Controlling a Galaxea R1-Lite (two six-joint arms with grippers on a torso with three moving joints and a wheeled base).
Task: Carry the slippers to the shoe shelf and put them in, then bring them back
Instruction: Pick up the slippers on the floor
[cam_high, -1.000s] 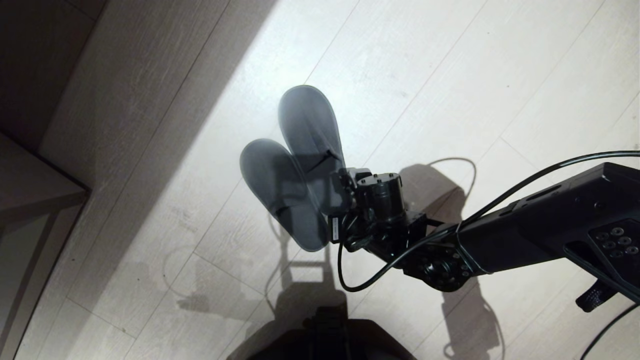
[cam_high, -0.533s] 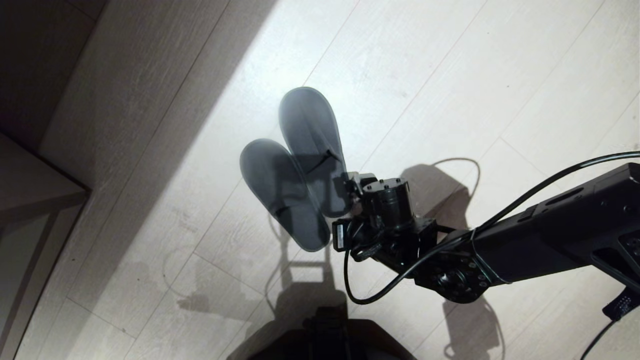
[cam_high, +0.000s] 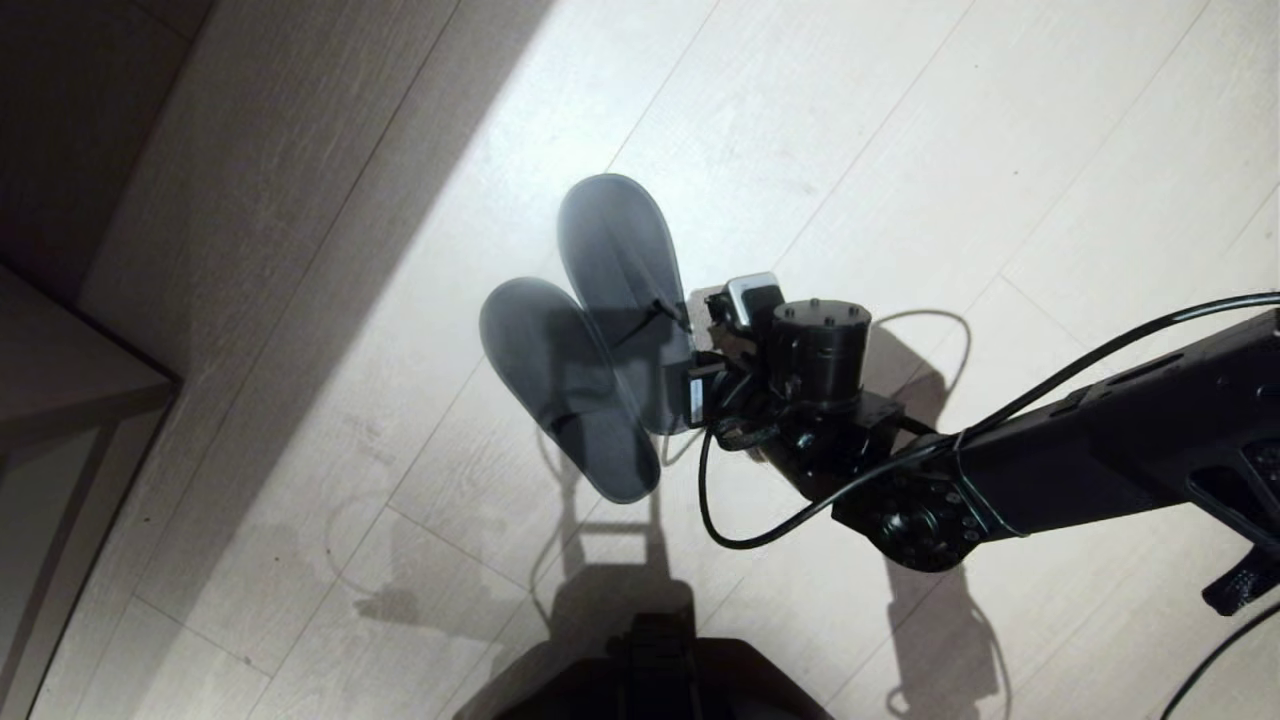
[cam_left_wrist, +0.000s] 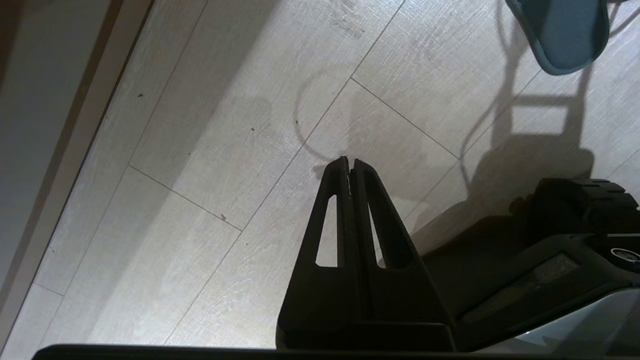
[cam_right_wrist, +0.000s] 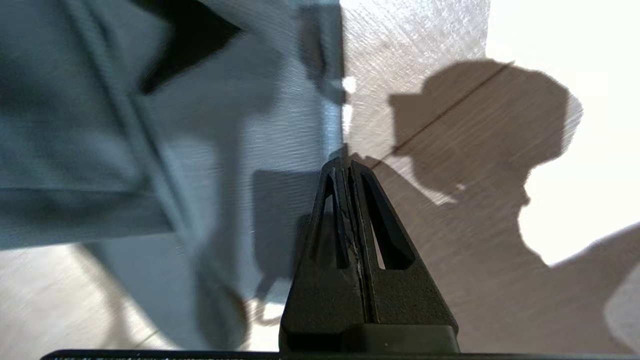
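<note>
Looking down from the head camera, I had the slippers (cam_high: 600, 340) lying on the pale wood floor (cam_high: 900, 150), soles up I think, the two overlapping in a V with their near ends crossed and the far ends spread apart. They sat within a bright band of light, to the right of the shadowed part of the floor. The right gripper (cam_right_wrist: 347, 162) was just beside the nearer slipper's edge, on its right side, with the arm reaching in from the right edge of the picture. Its two fingers were pressed flat together with nothing between them, so it had hold of nothing; in the right wrist view the tips hung over bare floor right next to the blue-grey fabric, and I couldn't tell if they touched it. That view was smeared on the slipper side. The left gripper (cam_left_wrist: 349, 162) was parked low near the base, fingers also closed against each other and empty, pointing at the floor, with just the rounded end of one slipper (cam_left_wrist: 565, 35) showing in the corner of its camera. Off at the left edge of the head view I could see a bit of a beige board (cam_high: 60, 370) in shadow, well apart from the slippers; couldn't say for sure what furniture it was.
</note>
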